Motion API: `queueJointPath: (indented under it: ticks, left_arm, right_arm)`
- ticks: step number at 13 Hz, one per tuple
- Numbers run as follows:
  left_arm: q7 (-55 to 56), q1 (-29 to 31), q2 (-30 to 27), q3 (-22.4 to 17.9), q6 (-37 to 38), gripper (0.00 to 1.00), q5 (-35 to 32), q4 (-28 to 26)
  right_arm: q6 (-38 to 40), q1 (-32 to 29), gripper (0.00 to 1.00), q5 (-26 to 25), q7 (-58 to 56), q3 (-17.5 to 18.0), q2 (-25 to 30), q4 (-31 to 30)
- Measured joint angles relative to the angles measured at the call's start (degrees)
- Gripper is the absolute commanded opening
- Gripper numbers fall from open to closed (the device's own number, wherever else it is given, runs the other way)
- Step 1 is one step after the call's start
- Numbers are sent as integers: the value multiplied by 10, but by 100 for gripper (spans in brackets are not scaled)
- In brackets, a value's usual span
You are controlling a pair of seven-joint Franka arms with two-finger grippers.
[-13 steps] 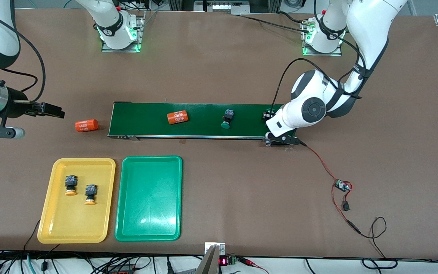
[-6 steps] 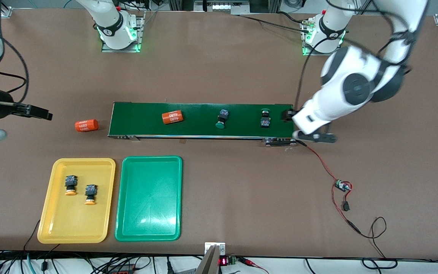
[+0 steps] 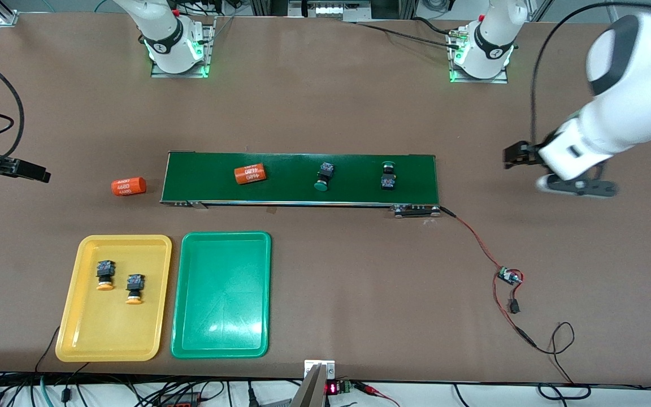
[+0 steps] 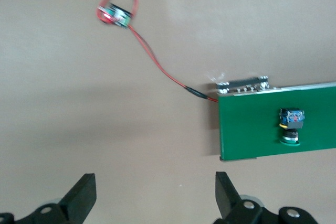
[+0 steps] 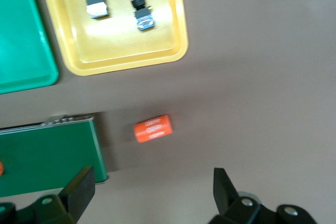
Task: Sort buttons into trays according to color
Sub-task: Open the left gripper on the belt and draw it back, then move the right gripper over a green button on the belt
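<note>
Two green buttons (image 3: 323,176) (image 3: 387,174) lie on the dark-green conveyor belt (image 3: 218,186). Both orange-yellow buttons (image 3: 105,275) (image 3: 134,288) lie in the yellow tray (image 3: 77,328). Beside it, the green tray (image 3: 221,316) holds nothing. My left gripper (image 3: 511,155) hangs open over bare table off the belt's end, toward the left arm's end of the table. Its wrist view shows the left gripper (image 4: 155,182) with nothing between its fingers and one green button (image 4: 290,127) on the belt. My right gripper (image 3: 37,172) hangs open over bare table at the right arm's end; in its wrist view the right gripper (image 5: 152,178) holds nothing.
One orange cylinder (image 3: 249,173) rides on the belt, another (image 3: 129,186) lies on the table off the belt's end toward the right arm. A red wire runs from the belt to a small circuit board (image 3: 508,276). Both trays sit nearer the front camera than the belt.
My left arm has swung off the belt's end toward the table's edge, opening and leaving a green button on the belt. The belt's load has crept toward the right arm's end. The right gripper drew back.
</note>
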State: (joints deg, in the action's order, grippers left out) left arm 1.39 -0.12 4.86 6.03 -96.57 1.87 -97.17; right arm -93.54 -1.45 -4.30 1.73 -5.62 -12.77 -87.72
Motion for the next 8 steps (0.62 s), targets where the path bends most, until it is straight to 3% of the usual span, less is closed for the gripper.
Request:
queueJointPath:
  ticks: [3,8]
  left_arm:
    - [-2,-13,-2,-16,16,100,-14,67]
    - [-2,-15,-1,-23,62,100,-21,80]
  right_arm:
    - [-1,8,100,-10,2,2,-3,0]
    - [-13,36,100,-9,5,4,-3,3]
